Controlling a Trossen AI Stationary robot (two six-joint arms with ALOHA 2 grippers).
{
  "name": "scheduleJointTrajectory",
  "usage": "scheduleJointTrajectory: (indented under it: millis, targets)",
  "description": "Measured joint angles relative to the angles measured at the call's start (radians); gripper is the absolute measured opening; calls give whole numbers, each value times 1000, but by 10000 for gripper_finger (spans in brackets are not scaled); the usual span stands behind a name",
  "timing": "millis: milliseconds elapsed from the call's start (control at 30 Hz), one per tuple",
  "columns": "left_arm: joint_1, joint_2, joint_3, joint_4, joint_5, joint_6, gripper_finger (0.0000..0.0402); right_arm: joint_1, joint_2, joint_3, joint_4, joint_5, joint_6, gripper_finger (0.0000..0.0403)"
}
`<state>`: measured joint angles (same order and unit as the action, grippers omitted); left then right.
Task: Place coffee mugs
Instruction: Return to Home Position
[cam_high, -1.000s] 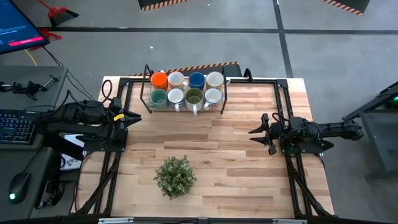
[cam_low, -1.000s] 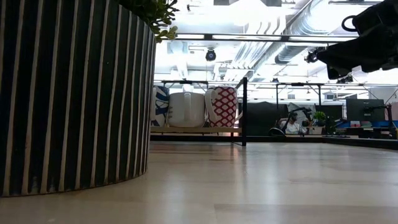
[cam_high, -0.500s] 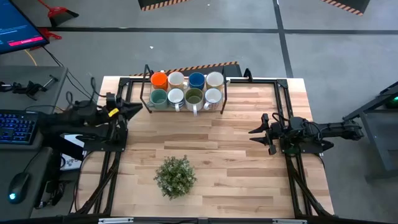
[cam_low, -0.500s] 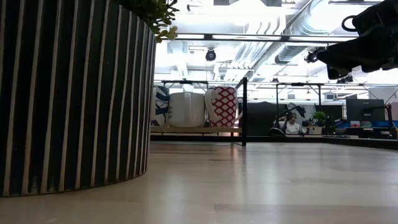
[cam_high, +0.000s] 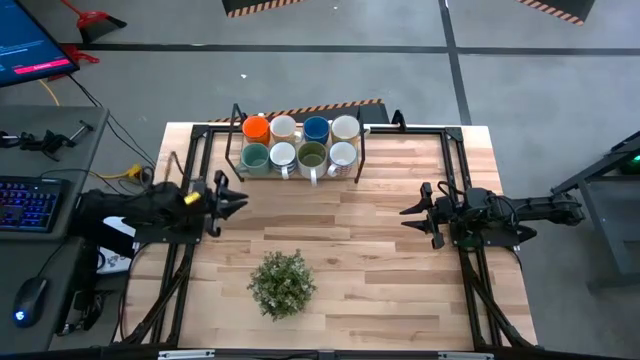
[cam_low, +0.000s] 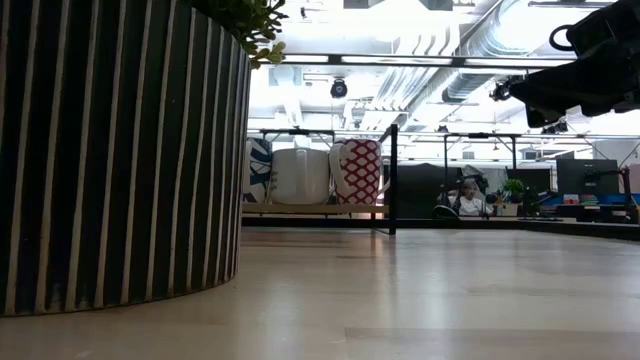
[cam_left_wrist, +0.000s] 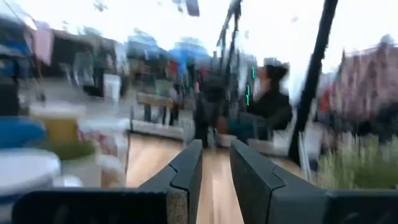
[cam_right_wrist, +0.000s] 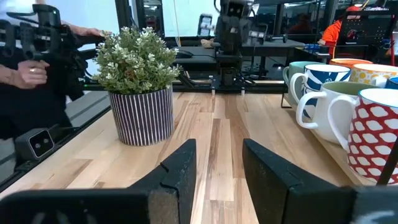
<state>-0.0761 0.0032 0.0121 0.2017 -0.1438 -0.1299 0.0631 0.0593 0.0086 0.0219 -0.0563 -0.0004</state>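
Eight coffee mugs (cam_high: 300, 142) stand in two rows of four in a black wire shelf (cam_low: 310, 210) at the far edge of the tabletop (cam_high: 380, 280), a little left of its middle. In the far row, from the left, they are orange, white, blue and cream. In the near row they are teal, white, olive-green and white.

Both arms lie low and stretched level over the tabletop's side edges, pointing inward at each other. The left gripper (cam_high: 232, 200) hangs at the left edge, near and left of the mugs and well apart from them. Its fingers are slightly parted with nothing between them. The right gripper (cam_high: 410, 212) sits right of centre, also nearer than the shelf and apart from it, with its fingers spread and empty.

From above, the potted plant (cam_high: 282, 283) stands near the tabletop's front, between the two arms. The low view shows what the high view cannot: a blue-patterned mug (cam_low: 258, 170), a plain white mug (cam_low: 300, 176) and a red-patterned mug (cam_low: 360, 172) side by side, partly behind the plant's striped pot (cam_low: 120, 150). The right wrist view shows the mug handles.
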Motion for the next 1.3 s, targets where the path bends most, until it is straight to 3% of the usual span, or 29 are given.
scheduleJointTrajectory:
  millis: [267, 1300]
  targets:
    - [22, 1, 1, -164, 139, 11, 74, 0, 0, 0, 0, 0, 0, 114]
    - [22, 16, 2, -190, 110, 11, 74, 0, 0, 0, 0, 0, 0, 114]
